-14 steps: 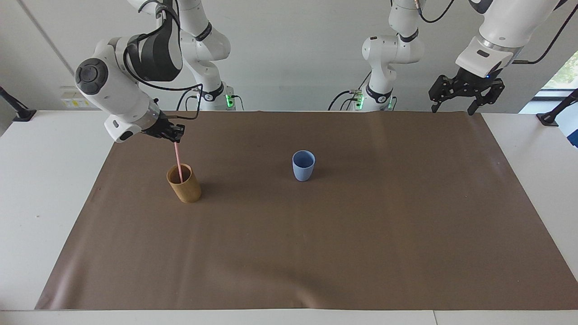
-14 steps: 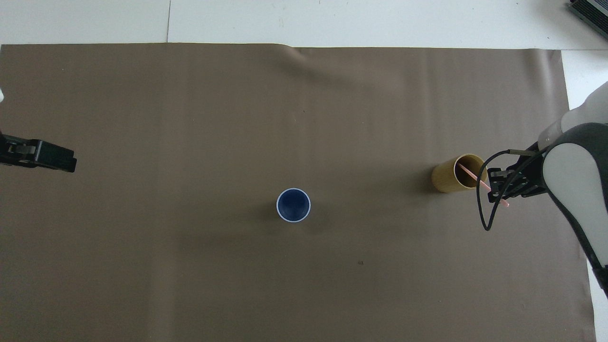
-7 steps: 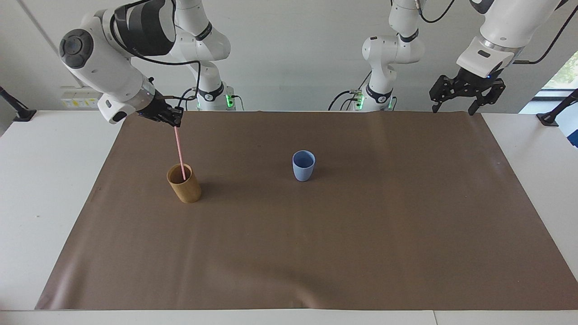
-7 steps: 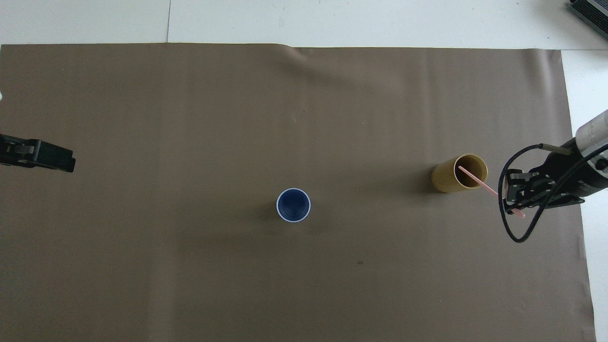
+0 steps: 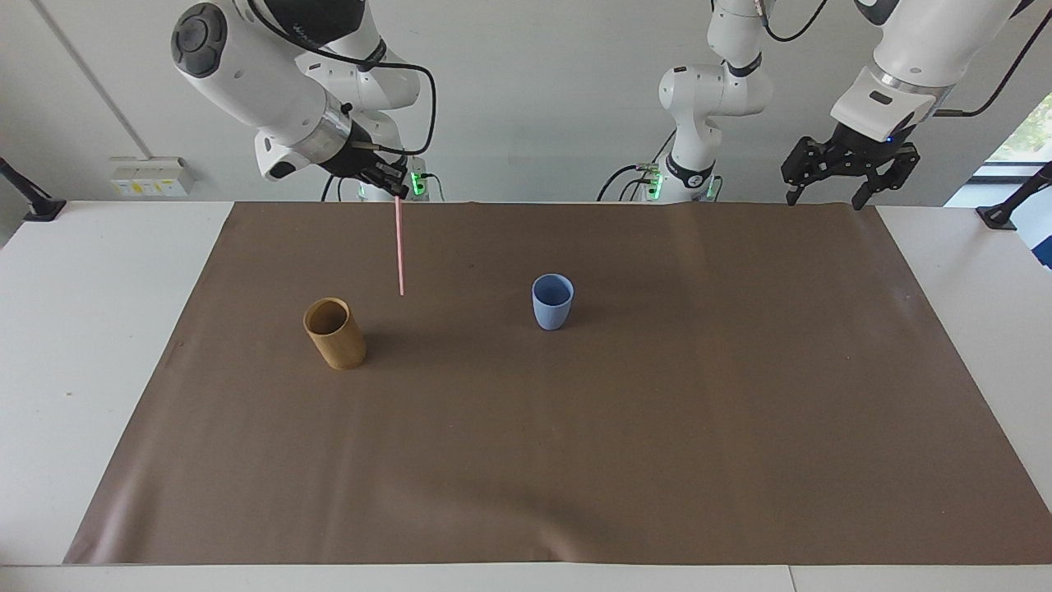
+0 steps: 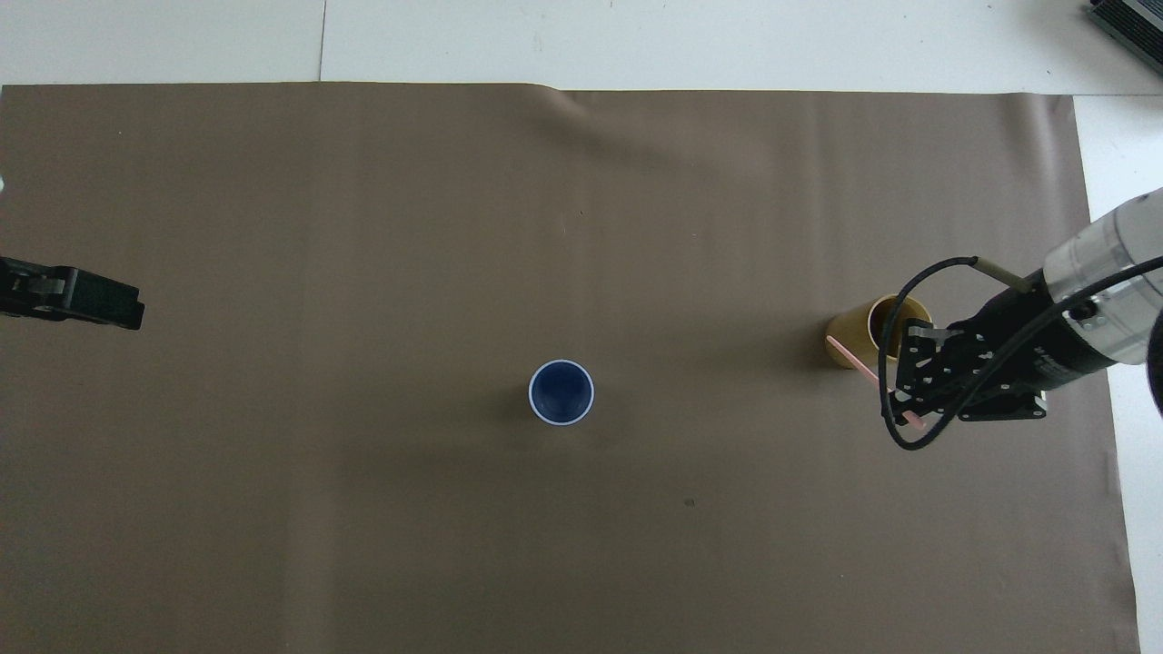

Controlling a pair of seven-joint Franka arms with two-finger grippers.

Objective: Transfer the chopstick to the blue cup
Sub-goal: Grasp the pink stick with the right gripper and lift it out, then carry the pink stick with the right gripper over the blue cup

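since the thin pink chopstick (image 5: 399,247) hangs in the air with its lower tip clear of the tall tan bamboo-coloured cylindrical cup (image 5: 334,333), the lifting-out part of the job looks done. the right gripper (image 5: 393,185) pinches the stick by its top end, fingertips pressed onto it, and the stick points almost straight down. it is over the brown mat (image 5: 575,460), between the tan cup and the small light-blue tapered cup (image 5: 552,302), closer to the tan one. in the overhead view the gripper (image 6: 909,409) covers part of the tan cup's (image 6: 854,341) rim, but that is only height; the facing view shows nothing left in that cup.

what remains, by my reading, is the carry toward the middle of the table, lining the lower tip over the blue cup's (image 6: 561,392) mouth, lowering it in and letting go. the blue cup stands upright and empty, well apart from the stick.

the left gripper (image 5: 851,168) waits with its fingers spread, raised over the mat's edge at the left arm's end of the table, holding nothing.
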